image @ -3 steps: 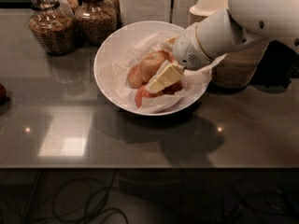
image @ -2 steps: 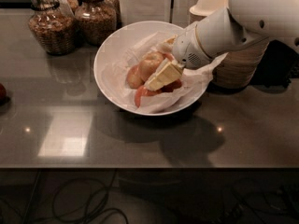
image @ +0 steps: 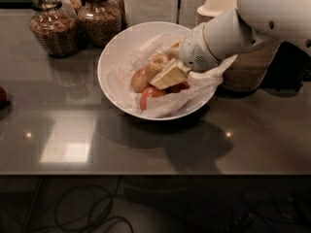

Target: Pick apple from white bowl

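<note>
The white bowl [image: 109, 62], wide and lined with crinkled white paper, stands on the dark counter at centre. The largest apple [image: 156, 65], pale yellow-orange, lies in the middle of it. A smaller apple [image: 139, 80] sits to its left and redder apples [image: 149, 96] lie in front. My gripper [image: 165, 74] reaches in from the right on the white arm [image: 228, 33]. It is down inside the bowl, against the large apple's right front side, and hides part of it.
Two glass jars [image: 51, 30] of brown food stand at the back left. A stack of beige disposable bowls [image: 252, 69] sits right behind the arm. A white box [image: 150, 4] stands at the back. A red object [image: 2, 96] lies at the left edge.
My gripper has stayed in place inside the bowl. The apples and the bowl stay where they were.
</note>
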`<state>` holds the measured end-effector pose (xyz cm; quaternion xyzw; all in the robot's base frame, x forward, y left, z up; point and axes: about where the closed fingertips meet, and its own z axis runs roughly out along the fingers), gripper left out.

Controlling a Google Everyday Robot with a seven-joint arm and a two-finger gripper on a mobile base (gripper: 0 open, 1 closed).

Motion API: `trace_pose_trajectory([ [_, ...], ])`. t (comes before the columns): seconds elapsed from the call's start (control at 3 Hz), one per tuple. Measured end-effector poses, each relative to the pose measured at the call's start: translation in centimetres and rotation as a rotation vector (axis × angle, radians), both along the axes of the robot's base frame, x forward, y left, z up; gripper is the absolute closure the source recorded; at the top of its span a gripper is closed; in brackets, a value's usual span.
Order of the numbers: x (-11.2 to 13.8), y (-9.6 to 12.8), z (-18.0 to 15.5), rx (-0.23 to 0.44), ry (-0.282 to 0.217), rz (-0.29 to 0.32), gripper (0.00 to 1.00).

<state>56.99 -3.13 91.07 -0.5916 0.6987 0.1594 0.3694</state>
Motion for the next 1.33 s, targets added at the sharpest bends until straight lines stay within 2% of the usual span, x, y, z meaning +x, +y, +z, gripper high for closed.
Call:
trace_pose_trajectory([
  [0.33, 0.0, 0.0, 0.0, 0.0, 0.0, 0.0, 1.0],
  [0.67, -0.9, -0.2, 0.7, 0.04, 0.006, 0.029, 1.0],
  [1.0, -2.1, -1.0, 4.0, 0.13, -0.02, 0.068, 1.0],
  [1.33, -3.1, -2.2, 7.7, 0.259, -0.04, 0.098, 1.0],
])
